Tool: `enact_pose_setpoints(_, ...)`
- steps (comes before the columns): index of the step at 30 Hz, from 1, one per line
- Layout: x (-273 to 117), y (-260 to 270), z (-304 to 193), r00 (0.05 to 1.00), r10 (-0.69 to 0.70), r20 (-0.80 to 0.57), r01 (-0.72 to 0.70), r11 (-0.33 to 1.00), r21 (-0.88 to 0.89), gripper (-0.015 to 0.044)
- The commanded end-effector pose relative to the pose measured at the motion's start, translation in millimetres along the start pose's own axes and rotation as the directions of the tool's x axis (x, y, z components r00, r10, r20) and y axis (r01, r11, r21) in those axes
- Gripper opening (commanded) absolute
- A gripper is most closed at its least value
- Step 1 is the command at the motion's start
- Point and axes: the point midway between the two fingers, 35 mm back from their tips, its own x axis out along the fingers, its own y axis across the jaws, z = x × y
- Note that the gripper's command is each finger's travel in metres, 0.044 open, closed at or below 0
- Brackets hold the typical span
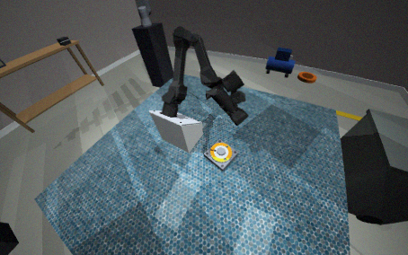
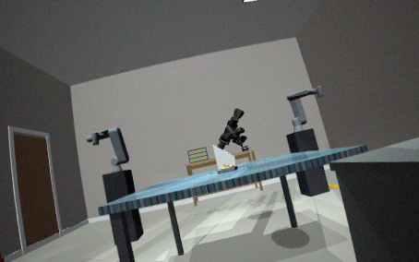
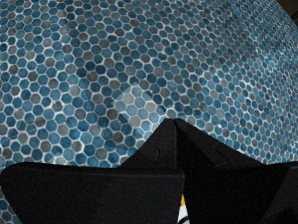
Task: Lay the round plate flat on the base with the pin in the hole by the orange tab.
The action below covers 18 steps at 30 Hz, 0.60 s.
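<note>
The round plate (image 1: 216,155) (image 2: 226,166), an orange and yellow ring around a white middle, sits over the post (image 1: 221,151) on the square grey base (image 1: 222,167) (image 2: 226,171). A sliver of the plate (image 3: 182,214) shows between the finger bodies at the bottom of the wrist view. The plate's tilt, its tab, the hole and the pin are too small to make out. My gripper (image 1: 241,120) (image 3: 171,126) is shut with nothing between its fingertips. It hangs above the table, up and to the right of the plate in the top view, not touching it.
A white wedge-shaped block (image 1: 177,132) (image 2: 223,158) stands under the arm's foot, close beside the base. The blue tiled table top (image 1: 148,189) (image 2: 185,184) carries both. A large dark cabinet (image 1: 373,171) stands beyond the table's right edge.
</note>
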Motion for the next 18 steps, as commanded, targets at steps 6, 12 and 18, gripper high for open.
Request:
enact_pose_setpoints(6, -7.7, -53.6, -100.4, 0.925, 0.026, -0.378, 0.145, 0.897, 0.417, 0.0000)
enact_pose_setpoints(12, -29.3, -55.1, -160.3, 0.825, 0.201, -0.528, 0.239, 0.723, 0.648, 0.0000)
enact_pose_setpoints(18, -32.5, -54.0, -166.7, 0.811, 0.230, -0.538, 0.250, 0.696, 0.673, 0.0000)
